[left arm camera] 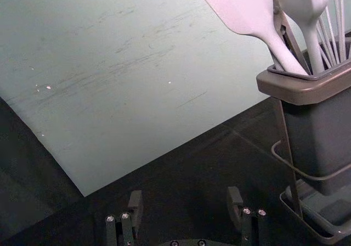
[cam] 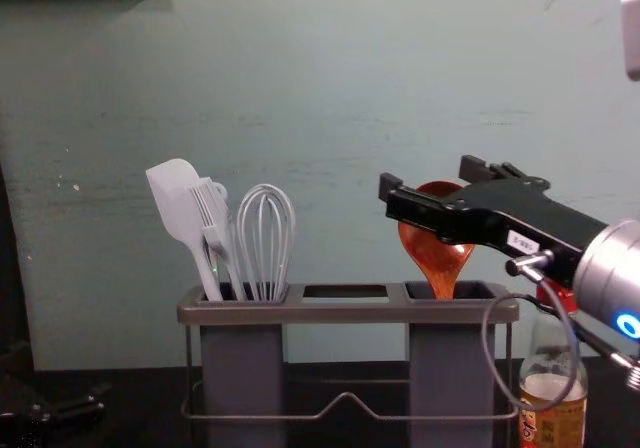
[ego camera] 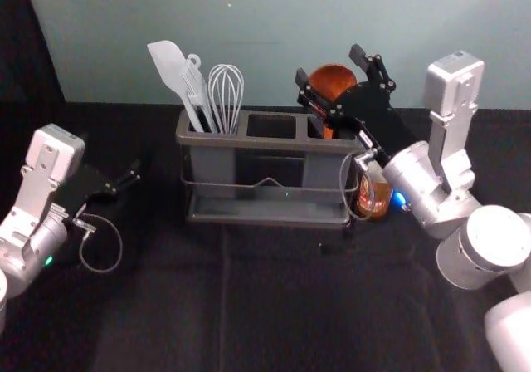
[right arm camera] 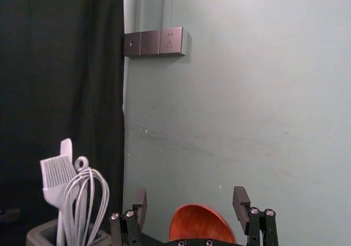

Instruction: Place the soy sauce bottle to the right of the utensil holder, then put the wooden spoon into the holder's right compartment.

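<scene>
The wooden spoon (ego camera: 333, 80) stands bowl up in the right compartment of the utensil holder (ego camera: 270, 144); in the chest view the spoon (cam: 437, 258) enters that compartment. My right gripper (ego camera: 328, 63) is above the compartment around the spoon's bowl, its fingers apart and not closed on it. In the right wrist view the bowl shows low between the fingers of the right gripper (right arm camera: 189, 202). The soy sauce bottle (ego camera: 375, 196) is upright just right of the holder, partly behind the right arm. My left gripper (ego camera: 133, 175) stays parked at left; in its wrist view the left gripper (left arm camera: 184, 205) is open and empty.
A white spatula (cam: 180, 208), a brush (cam: 212, 218) and a whisk (cam: 266, 238) stand in the holder's left compartment. A pale wall (ego camera: 249, 23) rises behind the black-covered table (ego camera: 274, 305). A cable loops from the right wrist near the bottle.
</scene>
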